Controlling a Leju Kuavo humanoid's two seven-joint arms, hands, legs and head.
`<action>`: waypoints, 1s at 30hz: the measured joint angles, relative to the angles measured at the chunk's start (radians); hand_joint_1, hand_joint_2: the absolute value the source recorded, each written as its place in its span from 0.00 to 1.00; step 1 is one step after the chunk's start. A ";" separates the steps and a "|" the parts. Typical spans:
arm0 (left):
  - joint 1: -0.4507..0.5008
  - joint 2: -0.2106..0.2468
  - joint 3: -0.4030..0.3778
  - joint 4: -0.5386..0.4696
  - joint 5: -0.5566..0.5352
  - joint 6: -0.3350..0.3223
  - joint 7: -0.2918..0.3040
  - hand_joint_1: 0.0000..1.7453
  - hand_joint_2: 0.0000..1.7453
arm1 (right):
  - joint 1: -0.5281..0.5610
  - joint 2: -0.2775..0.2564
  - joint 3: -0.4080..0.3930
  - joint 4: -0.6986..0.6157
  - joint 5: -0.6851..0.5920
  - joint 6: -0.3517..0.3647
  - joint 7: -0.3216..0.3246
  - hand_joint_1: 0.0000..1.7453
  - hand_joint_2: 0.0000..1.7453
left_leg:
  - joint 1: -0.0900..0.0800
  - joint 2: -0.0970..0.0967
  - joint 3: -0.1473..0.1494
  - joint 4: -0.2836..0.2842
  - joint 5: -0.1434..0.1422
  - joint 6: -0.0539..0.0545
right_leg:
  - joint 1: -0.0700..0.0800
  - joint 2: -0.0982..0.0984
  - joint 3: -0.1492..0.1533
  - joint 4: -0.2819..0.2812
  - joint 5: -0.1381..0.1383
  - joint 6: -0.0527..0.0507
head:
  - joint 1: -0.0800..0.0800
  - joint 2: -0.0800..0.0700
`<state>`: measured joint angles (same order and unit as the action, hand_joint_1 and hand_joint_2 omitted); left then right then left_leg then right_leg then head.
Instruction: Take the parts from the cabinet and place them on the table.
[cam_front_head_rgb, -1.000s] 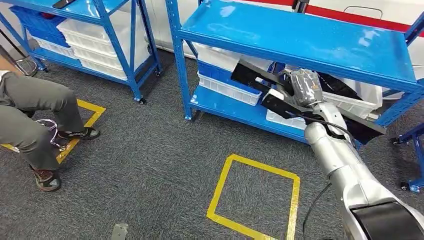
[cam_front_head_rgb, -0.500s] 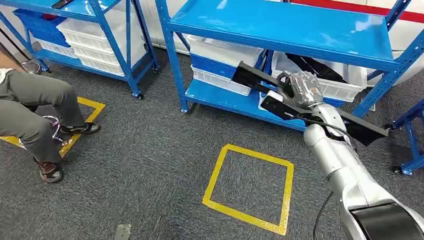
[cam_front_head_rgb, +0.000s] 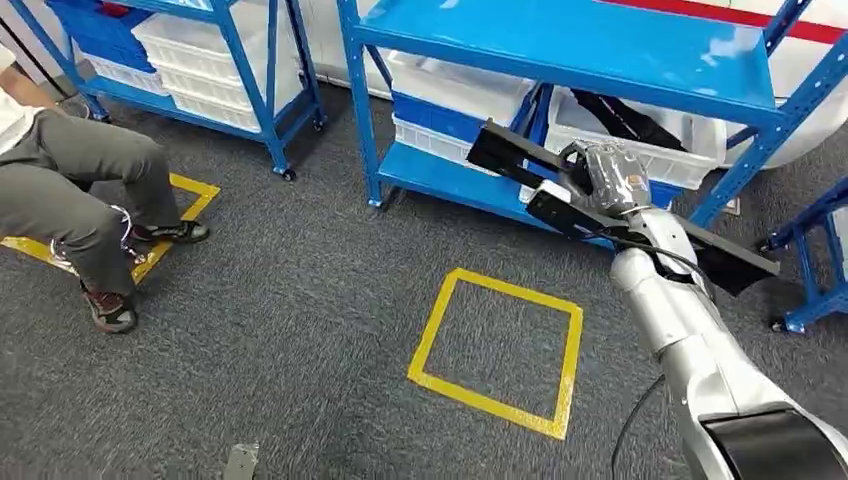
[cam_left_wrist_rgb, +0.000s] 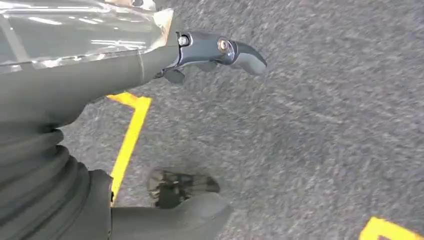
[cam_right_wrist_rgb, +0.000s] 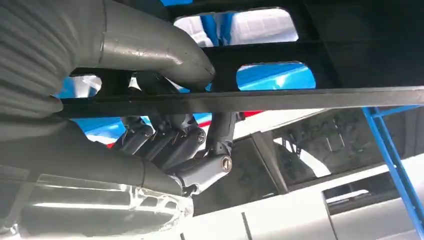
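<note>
No writing or label can be read on anything here. The blue metal shelving cabinet stands at the far side on grey carpet, with white plastic bins on its lower shelf. A yellow tape square lies on the floor in front of it. At the far left a person in grey trousers sits. The silver right arm is stretched forward, and the right hand grips a long black flat metal part with cut-out openings, held in the air just in front of the lower shelf; the thumb lies over the bar and the fingers curl under it. The left hand hangs over the carpet, fingers apart, holding nothing.
</note>
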<state>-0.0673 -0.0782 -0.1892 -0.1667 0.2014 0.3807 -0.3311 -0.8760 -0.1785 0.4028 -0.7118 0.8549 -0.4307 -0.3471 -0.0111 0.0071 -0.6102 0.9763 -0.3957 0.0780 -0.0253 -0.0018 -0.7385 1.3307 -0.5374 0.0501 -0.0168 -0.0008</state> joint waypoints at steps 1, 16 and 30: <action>0.000 -0.001 0.000 0.000 0.000 0.000 0.000 0.00 1.00 | 0.001 0.000 0.000 0.000 0.001 0.000 0.000 0.99 1.00 | 0.004 0.002 -0.021 0.004 0.014 -0.007 | -0.003 0.000 0.026 -0.012 0.038 0.022 | 0.000 0.000; 0.006 0.001 0.000 0.002 0.001 0.004 0.000 0.00 1.00 | 0.005 0.011 -0.008 -0.004 0.018 -0.005 0.002 0.99 1.00 | 0.024 -0.001 -0.153 0.391 -0.136 -0.067 | -0.003 -0.001 0.107 -0.287 0.105 -0.040 | -0.008 0.000; 0.002 -0.002 0.001 0.002 0.002 0.013 -0.003 0.00 1.00 | -0.005 0.008 -0.036 -0.009 0.034 -0.045 0.025 0.99 1.00 | -0.001 -0.005 0.024 0.024 -0.050 -0.005 | 0.005 -0.001 -0.029 -0.002 0.006 -0.008 | 0.002 0.000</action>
<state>-0.0654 -0.0805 -0.1885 -0.1648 0.2037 0.3941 -0.3338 -0.8813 -0.1705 0.3670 -0.7210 0.8885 -0.4757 -0.3223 -0.0119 0.0022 -0.5864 1.0003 -0.4453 0.0731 -0.0208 -0.0025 -0.7672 1.3283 -0.5317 0.0426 -0.0153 -0.0008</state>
